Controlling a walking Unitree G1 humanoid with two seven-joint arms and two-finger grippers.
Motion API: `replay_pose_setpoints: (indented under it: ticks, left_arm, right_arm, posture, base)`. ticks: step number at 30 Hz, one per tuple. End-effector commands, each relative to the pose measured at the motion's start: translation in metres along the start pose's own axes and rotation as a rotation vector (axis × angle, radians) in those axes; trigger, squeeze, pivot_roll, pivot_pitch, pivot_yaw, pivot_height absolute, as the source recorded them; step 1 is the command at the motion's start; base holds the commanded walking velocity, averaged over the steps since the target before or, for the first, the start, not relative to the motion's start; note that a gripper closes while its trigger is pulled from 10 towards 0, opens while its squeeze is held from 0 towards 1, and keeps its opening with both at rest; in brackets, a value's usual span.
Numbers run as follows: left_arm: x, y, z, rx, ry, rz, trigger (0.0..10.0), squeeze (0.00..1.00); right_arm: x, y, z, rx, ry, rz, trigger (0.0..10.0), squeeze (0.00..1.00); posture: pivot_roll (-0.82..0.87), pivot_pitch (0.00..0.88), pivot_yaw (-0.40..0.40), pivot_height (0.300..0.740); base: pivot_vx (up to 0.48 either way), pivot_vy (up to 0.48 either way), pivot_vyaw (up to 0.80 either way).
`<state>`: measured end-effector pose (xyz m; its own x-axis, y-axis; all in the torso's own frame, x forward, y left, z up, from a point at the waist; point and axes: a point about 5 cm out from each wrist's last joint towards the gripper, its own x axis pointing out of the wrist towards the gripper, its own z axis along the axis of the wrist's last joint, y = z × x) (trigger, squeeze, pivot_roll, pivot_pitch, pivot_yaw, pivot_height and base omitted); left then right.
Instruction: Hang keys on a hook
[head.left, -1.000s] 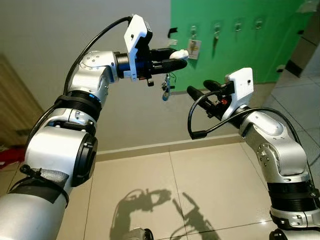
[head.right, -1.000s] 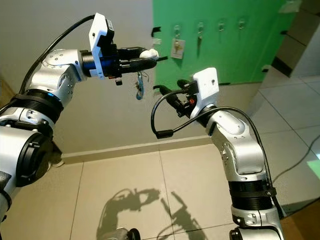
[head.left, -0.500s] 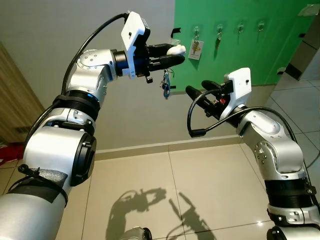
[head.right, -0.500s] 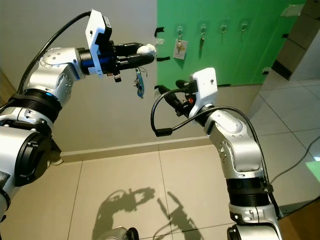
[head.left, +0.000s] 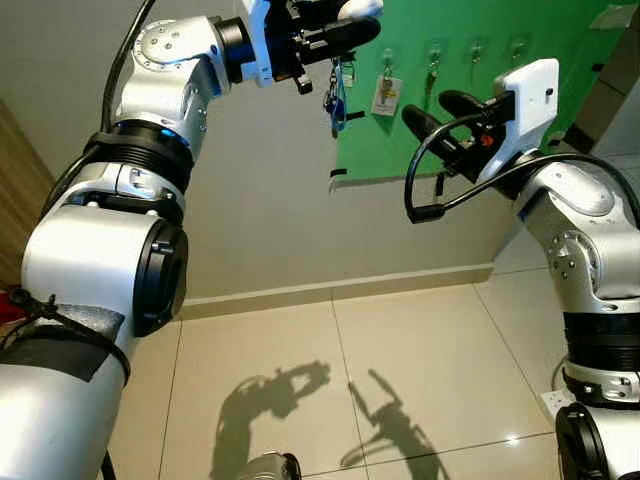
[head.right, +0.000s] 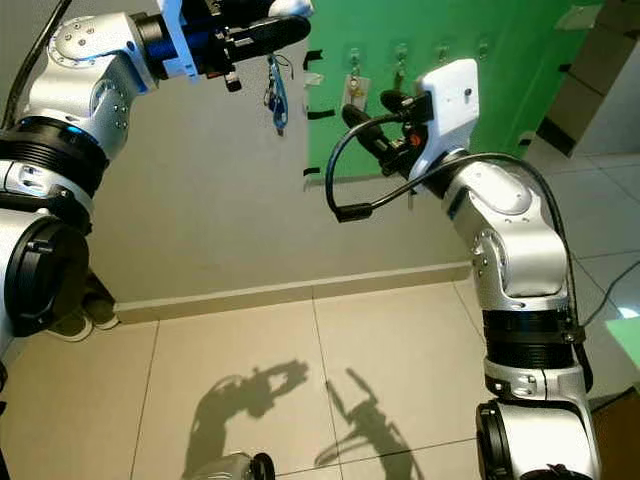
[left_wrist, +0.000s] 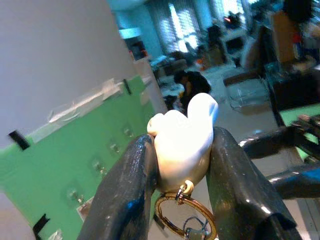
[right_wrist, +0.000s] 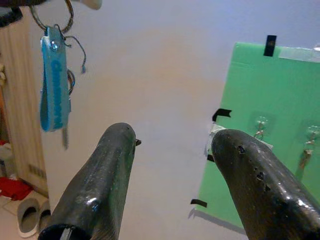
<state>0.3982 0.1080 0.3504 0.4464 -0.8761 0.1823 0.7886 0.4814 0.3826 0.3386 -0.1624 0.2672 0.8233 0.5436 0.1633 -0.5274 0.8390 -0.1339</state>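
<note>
Right arm bent at the elbow, forearm raised; right gripper (head.left: 425, 110) level with the lower green board (head.left: 470, 90), fingers spread and holding nothing. Left arm reaches up and forward, nearly straight, left gripper (head.left: 345, 22) at the top of the view, fingers pressed onto a white charm (left_wrist: 182, 142). The keys (head.left: 333, 88) hang from the charm's brass ring (left_wrist: 186, 225), long axis vertical, blue strap (right_wrist: 54, 87) pointing down, in the air just before the board's left edge. Against half a second ago both arms sit higher in the view and the keys lie closer to the board. On the board, a row of hooks (head.left: 435, 52), some bearing keys, one a tag (head.left: 385, 95).
</note>
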Motion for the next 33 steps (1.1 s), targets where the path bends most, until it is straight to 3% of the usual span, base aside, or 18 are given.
replay_pose_setpoints:
  ticks: [1, 4, 5, 7, 10, 11, 12, 13, 16, 19, 23, 28, 33]
  left_arm:
    - [0.0, 0.01, 0.01, -0.057, -0.071, 0.13, 10.0, 0.0]
    - [-0.014, 0.017, -0.019, -0.215, -0.07, 0.36, 10.0, 0.0]
    - [-0.019, 0.015, -0.033, -0.271, -0.06, 0.402, 10.0, 0.0]
    - [-0.021, 0.012, -0.041, -0.303, -0.054, 0.419, 10.0, 0.0]
    - [-0.032, -0.004, -0.083, -0.43, -0.022, 0.524, 10.0, 0.0]
    - [-0.032, -0.004, -0.083, -0.43, -0.022, 0.524, 10.0, 0.0]
    - [-0.037, -0.014, -0.105, -0.502, -0.012, 0.6, 10.0, 0.0]
    - [-0.039, -0.017, -0.112, -0.529, -0.01, 0.631, 10.0, 0.0]
    - [-0.041, -0.029, -0.128, -0.572, 0.021, 0.651, 10.0, 0.0]
    - [-0.04, -0.039, -0.139, -0.675, 0.012, 0.676, 10.0, 0.0]
    - [-0.038, -0.054, -0.154, -0.76, 0.044, 0.658, 10.0, 0.0]
    - [-0.037, -0.069, -0.166, -0.821, 0.085, 0.594, 10.0, 0.0]
    - [-0.036, -0.071, -0.165, -0.826, 0.096, 0.54, 10.0, 0.0]
  right_arm:
    - [0.002, -0.001, 0.01, 0.007, -0.056, -0.019, 10.0, 0.0]
    - [-0.004, -0.002, -0.003, 0.05, -0.083, -0.175, 10.0, 0.0]
    - [-0.008, -0.003, -0.011, 0.027, -0.078, -0.25, 10.0, 0.0]
    - [-0.01, -0.002, -0.016, 0.006, -0.074, -0.293, 10.0, 0.0]
    - [-0.024, 0.013, -0.048, 0.051, -0.048, -0.389, 10.0, 0.0]
    - [-0.024, 0.013, -0.048, 0.051, -0.048, -0.389, 10.0, 0.0]
    - [-0.031, 0.025, -0.07, 0.095, 0.002, -0.396, 10.0, 0.0]
    - [-0.032, 0.029, -0.079, 0.124, 0.028, -0.396, 10.0, 0.0]
    - [-0.032, 0.045, -0.099, 0.148, 0.1, -0.36, 10.0, 0.0]
    - [-0.03, 0.057, -0.112, 0.198, 0.159, -0.266, 10.0, 0.0]
    - [-0.032, 0.051, -0.118, 0.242, 0.168, -0.281, 10.0, 0.0]
    - [-0.036, 0.039, -0.118, 0.208, 0.184, -0.28, 10.0, 0.0]
    - [-0.036, 0.033, -0.111, 0.194, 0.199, -0.18, 10.0, 0.0]
  posture:
    - [-0.1, 0.0, 0.089, 0.74]
    - [-0.1, 0.0, 0.09, 0.74]
    - [-0.1, 0.0, 0.087, 0.74]
    - [-0.1, 0.0, 0.086, 0.74]
    - [-0.09, 0.0, 0.084, 0.74]
    - [-0.09, 0.0, 0.084, 0.74]
    - [-0.08, 0.0, 0.071, 0.74]
    - [-0.08, 0.0, 0.071, 0.74]
    - [-0.08, 0.0, 0.066, 0.74]
    - [-0.08, 0.0, 0.069, 0.74]
    - [-0.08, 0.0, 0.078, 0.74]
    - [-0.08, 0.0, 0.093, 0.74]
    - [-0.08, 0.0, 0.11, 0.74]
  base:
    - [0.0, 0.0, 0.0]
    - [0.0, 0.0, 0.0]
    - [0.0, 0.0, 0.0]
    - [0.0, 0.0, 0.0]
    - [0.0, 0.0, 0.0]
    - [0.0, 0.0, 0.0]
    - [0.0, 0.0, 0.0]
    - [0.0, 0.0, 0.0]
    - [0.0, 0.0, 0.0]
    - [0.0, 0.0, 0.0]
    - [0.0, 0.0, 0.0]
    - [0.0, 0.0, 0.0]
    - [0.0, 0.0, 0.0]
